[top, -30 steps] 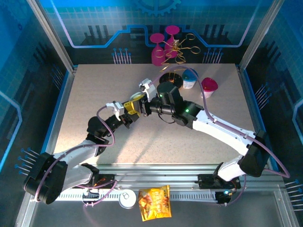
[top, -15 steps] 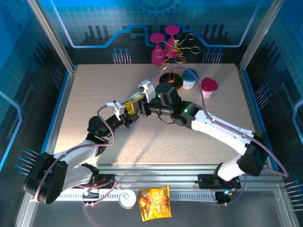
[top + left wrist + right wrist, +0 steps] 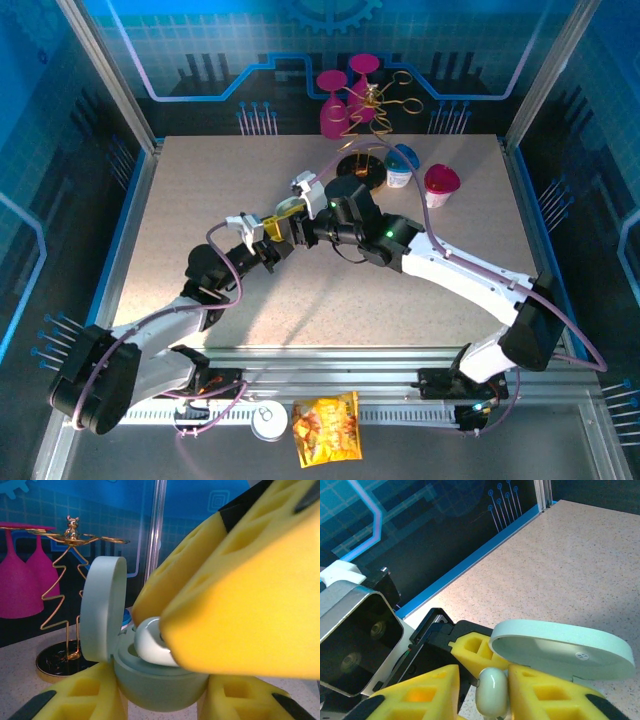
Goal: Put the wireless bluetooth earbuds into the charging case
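A pale mint charging case (image 3: 160, 685) sits upright between my left gripper's (image 3: 160, 702) yellow fingers (image 3: 75, 697), its lid (image 3: 102, 607) swung open to the left. My left gripper is shut on the case. A glossy whitish earbud (image 3: 152, 642) rests at the case's top opening, between my right gripper's parted fingers (image 3: 240, 595). In the right wrist view the earbud (image 3: 492, 692) sits between the pads of my right gripper (image 3: 485, 687), just under the open lid (image 3: 560, 650). From above, both grippers (image 3: 272, 235) (image 3: 300, 225) meet at the case (image 3: 288, 208) mid-table.
At the back stand two pink wine glasses (image 3: 340, 100) and a gold wire tree stand (image 3: 365, 130) on a dark base. A blue-lidded cup (image 3: 402, 165) and a pink cup (image 3: 441, 183) are to its right. A snack bag (image 3: 325, 428) and a can (image 3: 268, 420) lie on the front rail.
Both grippers, still joined at the case, have hardly moved. The grip on the case is unchanged, but my right gripper has opened wider around the earbud.
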